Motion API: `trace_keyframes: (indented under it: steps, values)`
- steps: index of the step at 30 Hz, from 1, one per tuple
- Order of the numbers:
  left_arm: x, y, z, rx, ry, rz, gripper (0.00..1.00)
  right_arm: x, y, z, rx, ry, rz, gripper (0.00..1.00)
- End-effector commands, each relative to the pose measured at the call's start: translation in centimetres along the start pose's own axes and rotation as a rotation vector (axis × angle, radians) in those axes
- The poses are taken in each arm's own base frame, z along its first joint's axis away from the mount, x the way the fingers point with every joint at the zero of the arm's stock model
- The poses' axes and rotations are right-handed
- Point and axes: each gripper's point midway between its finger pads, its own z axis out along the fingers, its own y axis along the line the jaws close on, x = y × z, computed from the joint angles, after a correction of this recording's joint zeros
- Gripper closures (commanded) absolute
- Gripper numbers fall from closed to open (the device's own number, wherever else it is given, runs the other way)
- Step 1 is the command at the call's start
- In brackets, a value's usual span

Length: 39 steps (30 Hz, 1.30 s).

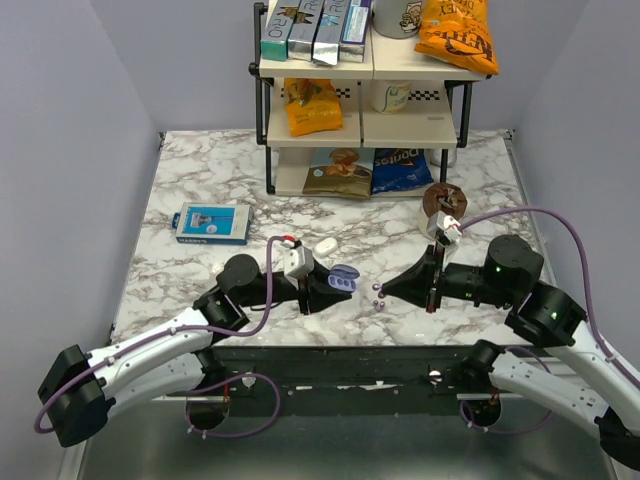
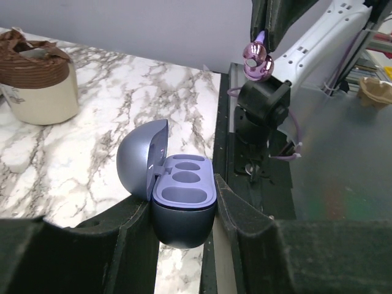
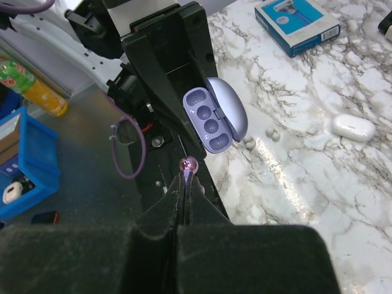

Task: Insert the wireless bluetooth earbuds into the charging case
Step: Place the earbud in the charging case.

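Left gripper [image 2: 184, 215] clamped on open case [image 2: 182, 187], lid up, right gripper [image 3: 185, 179] pinching one earbud [image 3: 187, 164], near case, not touching.

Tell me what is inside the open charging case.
The charging case is open; its moulded wells look empty, no earbud seated. One earbud is pinched in the right gripper outside it. The lid's inside shows at a slant and looks empty.

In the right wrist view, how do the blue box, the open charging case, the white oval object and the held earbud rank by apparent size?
1. charging case and blue box: alike, the case nearer, so unranked.
2. white oval object
3. earbud
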Motion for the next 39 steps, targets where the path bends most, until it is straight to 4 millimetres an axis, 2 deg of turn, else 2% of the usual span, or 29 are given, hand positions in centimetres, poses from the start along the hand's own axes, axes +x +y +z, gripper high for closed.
trace_keyframes:
  steps: [1, 6, 12, 21, 22, 24, 28, 35, 39]
  values:
    - [-1.8, 1.1, -0.3, -0.067, -0.07, 0.086, 1.0, -0.7, 0.5, 0.7, -0.019, -0.038, 0.094, 0.99]
    - [-2.7, 1.9, -0.6, -0.124, -0.108, 0.135, 1.0, -1.1, 0.3, 1.0, -0.007, -0.051, 0.136, 0.99]
    - [-4.0, 3.9, -0.9, -0.24, -0.135, 0.23, 1.0, -1.0, -0.6, 1.4, 0.036, -0.063, 0.166, 0.99]
    - [-6.7, 8.6, -2.0, -0.561, -0.196, 0.418, 1.0, -4.3, -3.2, 1.7, 0.197, -0.188, 0.254, 0.99]
    - [-6.9, 8.9, -2.0, -0.579, -0.203, 0.428, 1.0, -5.2, -3.4, 1.6, 0.216, -0.215, 0.29, 0.99]
    - [-7.2, 9.5, -2.2, -0.629, -0.215, 0.463, 1.0, -5.3, -4.0, 2.2, 0.252, -0.199, 0.339, 0.99]
    - [-7.8, 10.1, -2.7, -0.694, -0.248, 0.498, 1.0, -6.6, -5.3, 2.7, 0.344, -0.218, 0.487, 0.99]
    - [-8.7, 10.3, -3.1, -0.728, -0.294, 0.532, 1.0, -6.2, -7.2, 3.2, 0.458, -0.28, 0.777, 0.99]
    - [-8.7, 10.2, -2.9, -0.713, -0.297, 0.534, 1.0, -6.7, -6.9, 3.9, 0.425, -0.271, 0.748, 0.99]
